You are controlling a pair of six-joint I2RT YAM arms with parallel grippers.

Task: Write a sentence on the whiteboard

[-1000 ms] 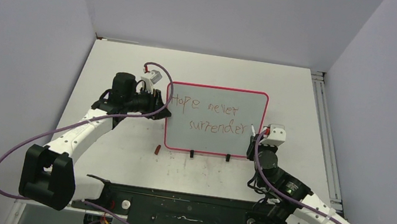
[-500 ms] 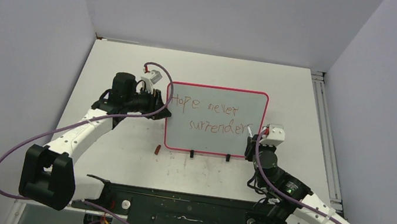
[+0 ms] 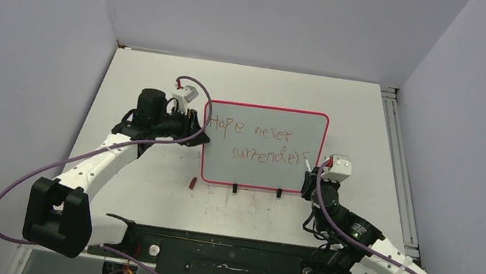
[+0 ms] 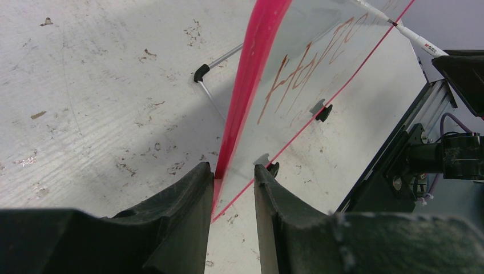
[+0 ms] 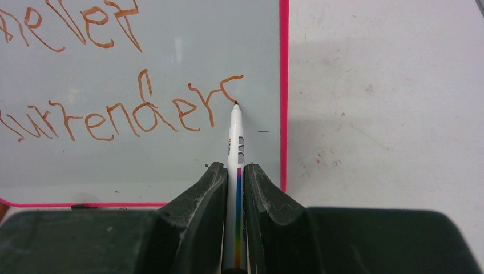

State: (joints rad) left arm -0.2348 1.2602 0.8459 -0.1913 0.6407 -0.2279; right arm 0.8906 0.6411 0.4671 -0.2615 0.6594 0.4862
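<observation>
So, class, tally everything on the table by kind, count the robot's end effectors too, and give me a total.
whiteboard: 1
marker: 1
small reddish-brown piece, perhaps a cap: 1
end effectors: 2 (left end effector, right end effector)
Total: 5
</observation>
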